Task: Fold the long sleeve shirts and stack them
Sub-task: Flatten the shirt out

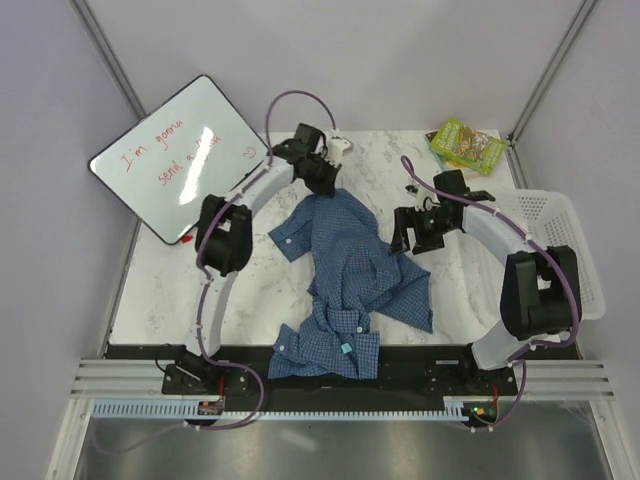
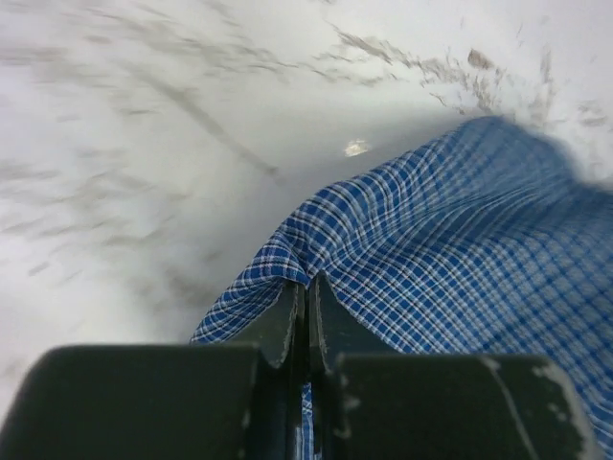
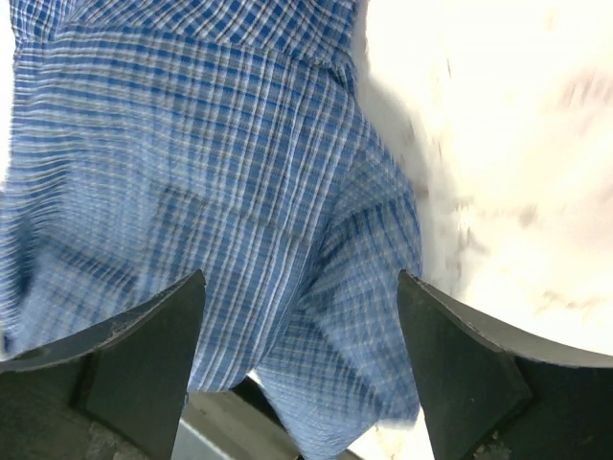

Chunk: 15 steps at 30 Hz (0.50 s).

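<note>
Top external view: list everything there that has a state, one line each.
blue checked shirt: unfolded, crumpled on the table, one edge pinched.
left gripper: shut on the shirt's edge.
right gripper: open, holding nothing, over the shirt.
whiteboard: written on in red.
white mesh basket: upright at the right edge, no shirt visible inside.
green box: lying flat, far right corner.

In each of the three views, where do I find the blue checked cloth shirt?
Top external: blue checked cloth shirt crumpled at the centre.
Left wrist: lower right, pinched by the left tool.
Right wrist: left and middle.
Shared landmark: white marble table.
</note>
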{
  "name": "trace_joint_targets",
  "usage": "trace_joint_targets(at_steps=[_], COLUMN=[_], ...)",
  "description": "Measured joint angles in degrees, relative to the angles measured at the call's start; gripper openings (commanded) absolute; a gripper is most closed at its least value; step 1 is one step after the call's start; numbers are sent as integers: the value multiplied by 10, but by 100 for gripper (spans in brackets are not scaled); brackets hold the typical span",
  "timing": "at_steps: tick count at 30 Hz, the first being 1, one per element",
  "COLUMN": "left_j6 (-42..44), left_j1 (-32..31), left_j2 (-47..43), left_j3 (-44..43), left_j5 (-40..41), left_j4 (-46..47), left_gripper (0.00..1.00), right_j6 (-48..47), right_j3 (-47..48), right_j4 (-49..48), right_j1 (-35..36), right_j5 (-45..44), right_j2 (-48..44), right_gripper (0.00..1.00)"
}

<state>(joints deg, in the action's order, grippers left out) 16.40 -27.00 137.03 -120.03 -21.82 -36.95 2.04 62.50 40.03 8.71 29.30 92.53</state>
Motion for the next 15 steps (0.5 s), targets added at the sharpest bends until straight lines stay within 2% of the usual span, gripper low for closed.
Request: trace_joint_targets(at_steps=[3,6,11,15], left_j6=[-14,-26,-35,-40], left_j1=[42,79,83,73], left_j2=[-98,-267,-529,-617], left_j3=[34,96,146,145], left_j5=[-19,-13,4,8], left_j4=[2,20,72,91], left_gripper=[2,2,2,2], right_j6=[-14,-21,-24,-23], right_j3=[36,91,218,271], right_j4=[-2,1,-10,-45], right_j1=[0,3,24,58], right_j5=[16,35,61,74], right_j2=[-11,-16,0,-8], right_gripper=[92,93,96,98])
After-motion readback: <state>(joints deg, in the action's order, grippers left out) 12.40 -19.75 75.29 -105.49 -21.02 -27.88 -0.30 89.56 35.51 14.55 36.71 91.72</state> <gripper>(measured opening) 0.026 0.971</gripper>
